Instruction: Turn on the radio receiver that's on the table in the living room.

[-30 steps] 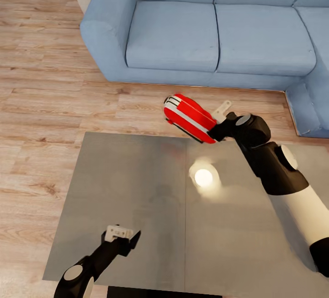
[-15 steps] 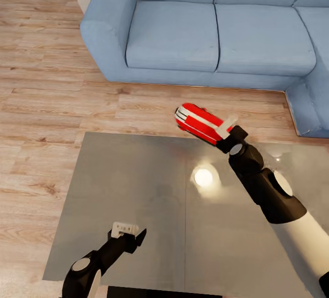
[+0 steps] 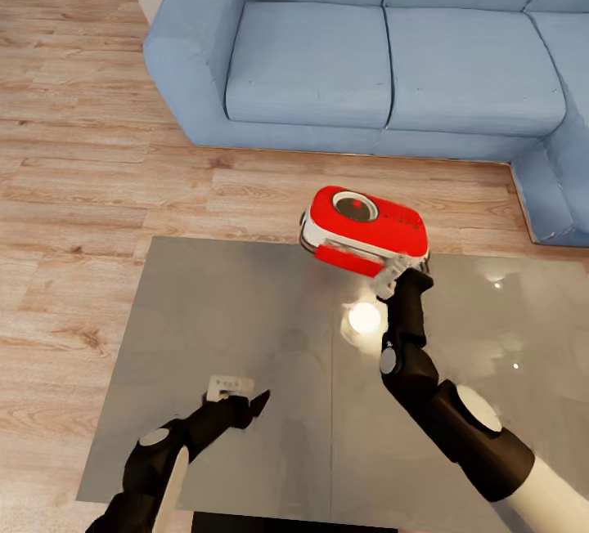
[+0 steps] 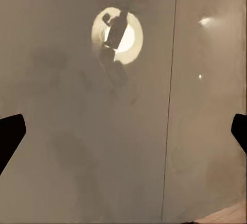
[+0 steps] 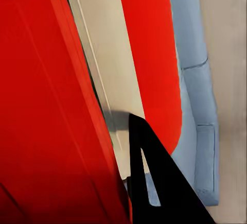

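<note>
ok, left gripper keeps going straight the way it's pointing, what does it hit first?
Most likely the table: the left wrist view looks along the left gripper onto the glossy grey top. Nothing else shows in that line, though the distance is unclear.

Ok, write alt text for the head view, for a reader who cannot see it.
The right pincer holds a red radio receiver above the far edge of a glossy grey table, dial facing up. The left pincer hovers open over the table's near side; a blue sofa stands behind on a wood-plank floor.

Red radio receiver (image 3: 365,229) dial-up, held above grey table (image 3: 237,329) far edge.
</note>
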Available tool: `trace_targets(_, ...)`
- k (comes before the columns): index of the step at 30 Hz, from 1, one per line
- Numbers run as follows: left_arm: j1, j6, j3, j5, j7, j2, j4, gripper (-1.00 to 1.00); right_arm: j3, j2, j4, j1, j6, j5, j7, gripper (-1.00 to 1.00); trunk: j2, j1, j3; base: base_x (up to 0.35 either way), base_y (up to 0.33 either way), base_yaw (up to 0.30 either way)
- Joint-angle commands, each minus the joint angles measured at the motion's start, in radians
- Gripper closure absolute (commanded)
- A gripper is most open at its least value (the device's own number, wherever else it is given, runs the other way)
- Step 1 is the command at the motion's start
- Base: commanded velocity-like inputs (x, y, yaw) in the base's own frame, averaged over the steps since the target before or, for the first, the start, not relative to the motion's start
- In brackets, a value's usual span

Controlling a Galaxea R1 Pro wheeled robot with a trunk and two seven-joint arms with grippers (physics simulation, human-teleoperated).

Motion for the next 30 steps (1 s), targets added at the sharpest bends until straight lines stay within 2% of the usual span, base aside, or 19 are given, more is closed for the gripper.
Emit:
trace_targets(1, -0.030, 0.042, 0.000, 0.023, -0.001, 0.000, 0.000, -1.00, 0.021, -0.001, 0.000, 0.061, -0.035, 0.006, -0.137, 1.00, 0.000, 0.000, 0.000, 0.000, 0.000, 0.000)
trace_targets(5, -0.076, 0.116, 0.000, 0.040, -0.003, 0.001, 0.000, -1.00, 0.043, -0.002, 0.003, 0.105, -0.063, 0.006, -0.273, 1.00, 0.000, 0.000, 0.000, 0.000, 0.000, 0.000)
trace_targets(10, -0.117, 0.173, 0.000, 0.046, -0.012, 0.001, 0.000, -1.00, 0.081, -0.007, 0.014, 0.124, -0.073, 0.003, -0.367, 1.00, 0.000, 0.000, 0.000, 0.000, 0.000, 0.000)
trace_targets(13, -0.165, 0.254, 0.000, 0.048, -0.016, 0.001, 0.001, -1.00, 0.105, -0.045, 0.058, 0.129, -0.111, 0.001, -0.408, 1.00, 0.000, 0.000, 0.000, 0.000, 0.000, 0.000)
trace_targets(15, -0.179, 0.276, 0.000, 0.049, -0.016, 0.001, 0.001, -1.00, 0.117, -0.055, 0.083, 0.130, -0.149, 0.001, -0.420, 1.00, 0.000, 0.000, 0.000, 0.000, 0.000, 0.000)
trace_targets(19, -0.196, 0.296, 0.000, 0.050, -0.016, 0.002, 0.001, -1.00, 0.155, -0.072, 0.150, 0.136, -0.237, 0.001, -0.485, 1.00, 0.000, 0.000, 0.000, 0.000, 0.000, 0.000)
trace_targets(22, -0.205, 0.303, 0.000, 0.051, -0.017, 0.001, 0.000, -1.00, 0.190, -0.080, 0.230, 0.147, -0.311, -0.001, -0.575, 1.00, 0.000, 0.000, 0.000, 0.000, 0.000, 0.000)
trace_targets(23, -0.206, 0.303, 0.000, 0.051, -0.017, 0.001, 0.000, -1.00, 0.196, -0.081, 0.241, 0.148, -0.320, -0.001, -0.586, 1.00, 0.000, 0.000, 0.000, 0.000, 0.000, 0.000)
trace_targets(24, -0.208, 0.304, 0.000, 0.052, -0.017, 0.001, 0.000, -1.00, 0.221, -0.082, 0.269, 0.151, -0.341, -0.002, -0.613, 1.00, 0.000, 0.000, 0.000, 0.000, 0.000, 0.000)
trace_targets(28, -0.218, 0.307, 0.000, 0.052, -0.018, 0.001, 0.000, -1.00, 0.258, -0.082, 0.284, 0.176, -0.347, -0.002, -0.630, 1.00, 0.000, 0.000, 0.000, 0.000, 0.000, 0.000)
trace_targets(30, -0.237, 0.337, 0.000, 0.061, -0.018, 0.001, 0.000, -1.00, 0.267, -0.083, 0.288, 0.194, -0.347, -0.002, -0.633, 1.00, 0.000, 0.000, 0.000, 0.000, 0.000, 0.000)
